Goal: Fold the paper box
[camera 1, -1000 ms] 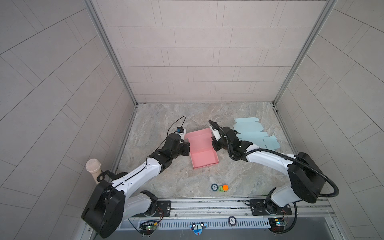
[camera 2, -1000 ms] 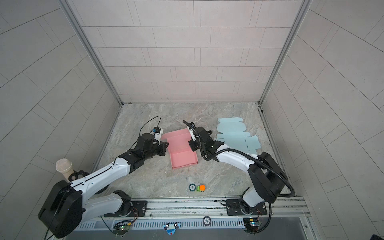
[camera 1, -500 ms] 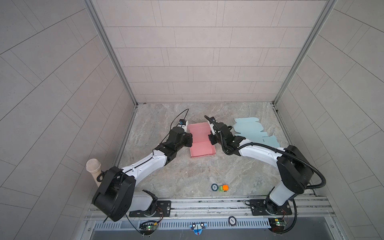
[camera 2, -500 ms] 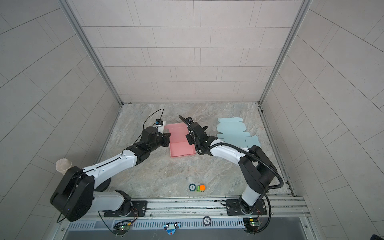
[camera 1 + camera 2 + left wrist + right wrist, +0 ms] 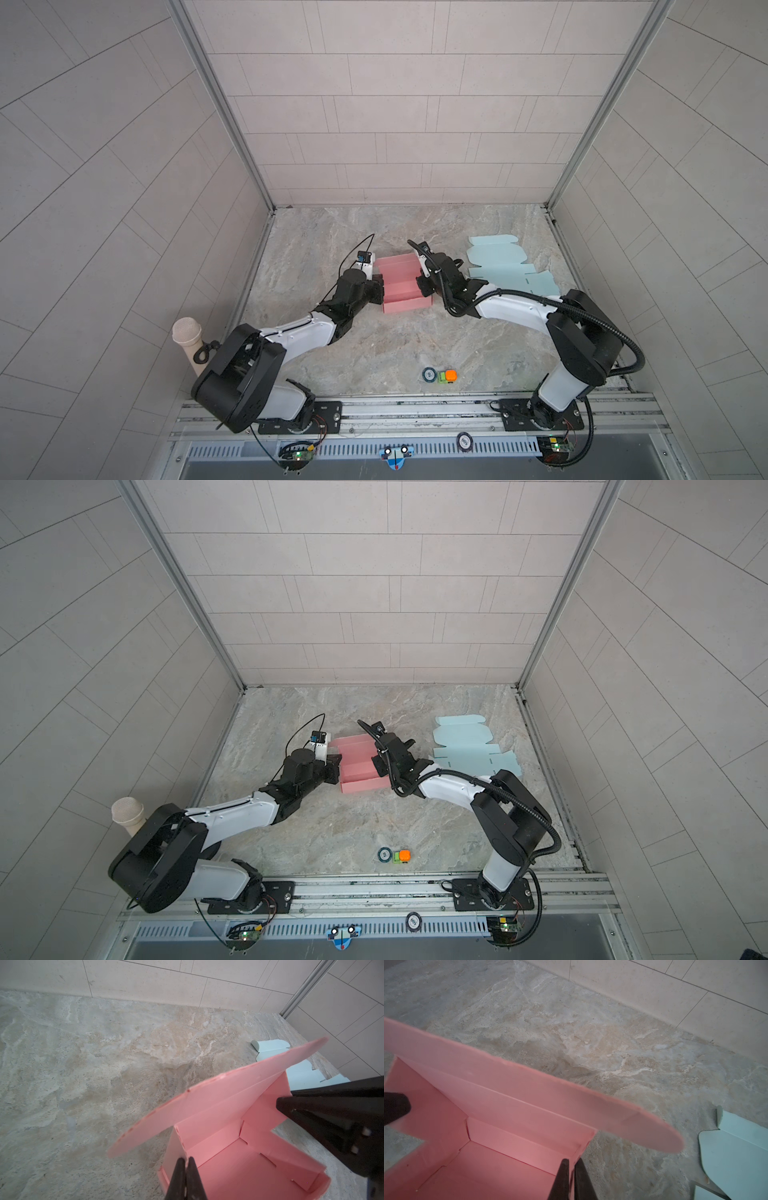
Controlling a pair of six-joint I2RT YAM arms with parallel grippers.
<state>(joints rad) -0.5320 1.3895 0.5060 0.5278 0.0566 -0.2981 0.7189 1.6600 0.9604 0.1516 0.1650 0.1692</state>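
Half-formed pink paper box (image 5: 402, 286) is sitting mid-table (image 5: 374, 345), lid flap (image 5: 218, 1093) standing up far side, left pincer (image 5: 186, 1161) clamping its left wall, right pincer (image 5: 572, 1162) clamping its right wall, blue flat blanks (image 5: 498, 266) lying to the right.

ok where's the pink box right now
In both top views the pink box is near the table's middle, held between the left gripper and the right gripper, each pinching a wall; the flat blue sheet lies to its right.
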